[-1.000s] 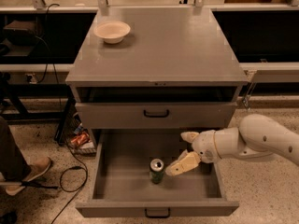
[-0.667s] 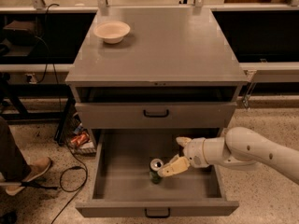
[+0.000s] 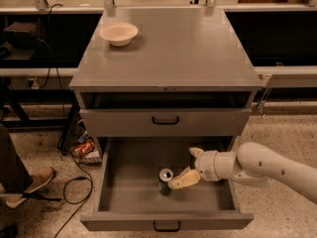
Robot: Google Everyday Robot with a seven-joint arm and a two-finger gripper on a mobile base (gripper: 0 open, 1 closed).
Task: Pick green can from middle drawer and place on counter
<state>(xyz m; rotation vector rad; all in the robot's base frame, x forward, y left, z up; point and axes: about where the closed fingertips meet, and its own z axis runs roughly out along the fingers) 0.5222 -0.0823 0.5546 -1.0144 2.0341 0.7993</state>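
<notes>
With the gripper spread open in the drawer, one finger seemingly beside the can rather than around it, a nudge could topple it.

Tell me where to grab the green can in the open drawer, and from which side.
Grip the green can around its round side wall, mid-height, from image right. It stands upright in the middle drawer, and the open gripper sits close beside it there.
</notes>
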